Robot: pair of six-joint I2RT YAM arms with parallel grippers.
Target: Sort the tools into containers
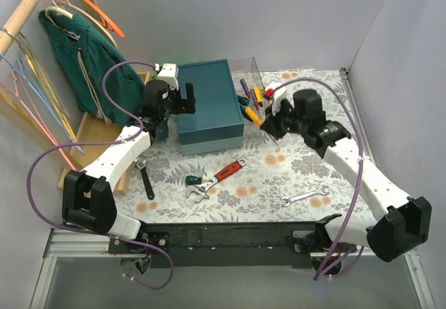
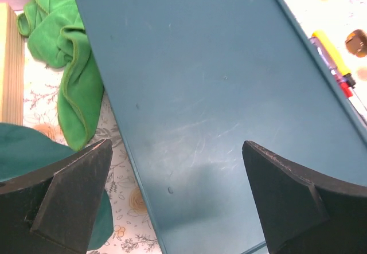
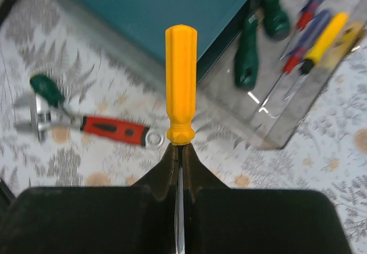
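The orange screwdriver [image 3: 181,82] is pinched by the right gripper [image 3: 179,148], apparently for the far clear box [image 1: 245,63]; the left gripper [image 2: 176,151] is held spread.

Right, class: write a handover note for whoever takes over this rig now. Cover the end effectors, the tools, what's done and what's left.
Left end effector: open, empty, above the teal box.
Right end effector: shut on the shaft of the orange screwdriver, beside the clear box.
Done: several screwdrivers lie in the clear box.
To do: the held screwdriver, plus the red-handled adjustable wrench, green-handled tool, black wrench and silver spanner, all lying on the table.
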